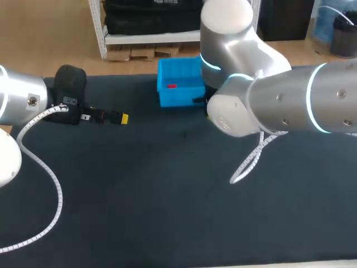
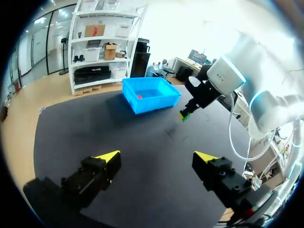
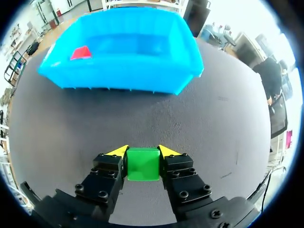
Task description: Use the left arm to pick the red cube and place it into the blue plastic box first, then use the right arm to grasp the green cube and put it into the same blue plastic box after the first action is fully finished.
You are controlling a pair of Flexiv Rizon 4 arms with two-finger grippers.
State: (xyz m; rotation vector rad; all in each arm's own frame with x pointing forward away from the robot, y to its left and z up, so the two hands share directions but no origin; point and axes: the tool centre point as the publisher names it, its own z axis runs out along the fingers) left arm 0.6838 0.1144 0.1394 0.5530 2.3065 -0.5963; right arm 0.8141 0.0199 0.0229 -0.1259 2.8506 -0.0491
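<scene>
A dark, matte, cloth-like table (image 1: 167, 195) carries a rectangular blue plastic box (image 1: 178, 98) at its far edge, near the middle, open side up. The small red cube (image 1: 171, 86) lies on the box's smooth floor, toward one end. The box's long wall faces the right gripper (image 3: 142, 151), whose yellow-tipped fingers clamp two opposite faces of the glossy green cube (image 3: 143, 164), square to them. The left gripper (image 2: 156, 156) is over the table's left part, spread wide and empty.
</scene>
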